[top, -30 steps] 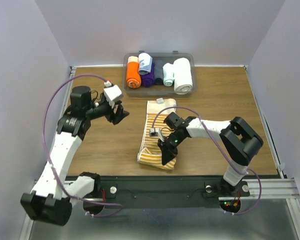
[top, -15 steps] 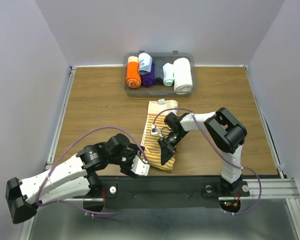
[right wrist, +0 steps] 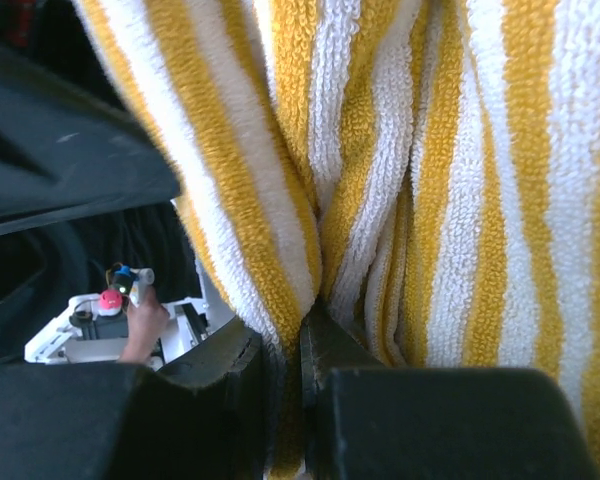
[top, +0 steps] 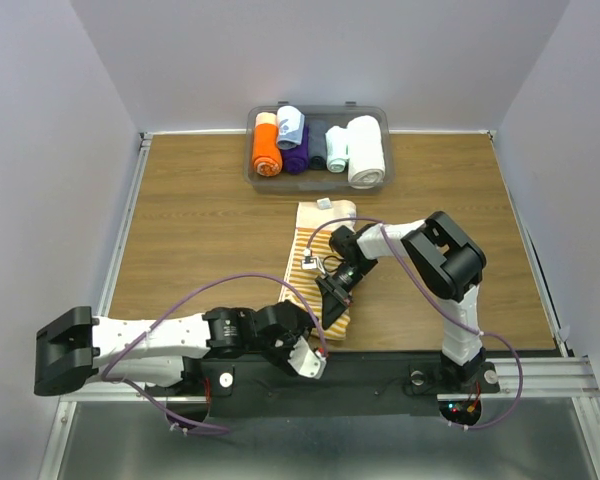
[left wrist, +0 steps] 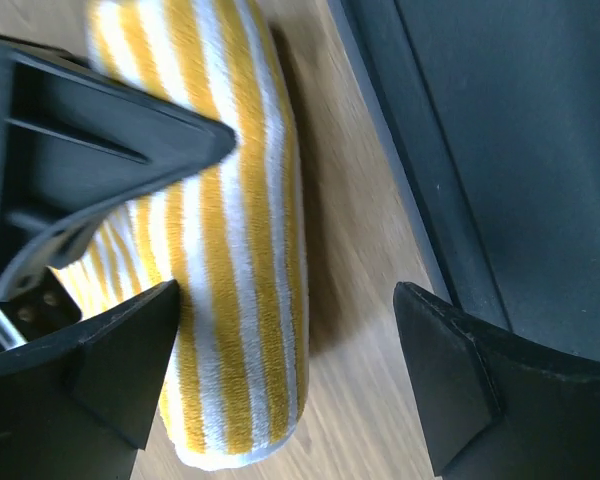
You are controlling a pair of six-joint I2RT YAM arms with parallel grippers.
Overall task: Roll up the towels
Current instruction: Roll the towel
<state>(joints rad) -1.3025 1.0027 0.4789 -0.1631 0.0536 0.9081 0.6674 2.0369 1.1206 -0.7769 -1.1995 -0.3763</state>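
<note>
The yellow-and-white striped towel [top: 315,262] lies lengthwise in the middle of the table, its near end folded over. My right gripper [top: 332,303] is shut on a fold of that end; the right wrist view shows the towel [right wrist: 430,200] pinched between the jaws [right wrist: 285,375]. My left gripper [top: 315,338] is low at the near table edge, open. In the left wrist view its fingers [left wrist: 285,385] straddle the towel's rounded end [left wrist: 245,300] without touching it. A pale blue roll [top: 290,125] lies in the bin.
A clear bin [top: 372,115] at the table's back holds orange [top: 266,148], purple, dark, mint and thick white [top: 365,150] rolls. The black front rail [left wrist: 500,150] runs close by the left gripper. The right gripper's black finger [left wrist: 100,150] sits close above the left one.
The left arm swung from the left side of the table down to the near edge and reached the towel's near end. The right gripper stayed shut on the towel; its elbow drew inward.
</note>
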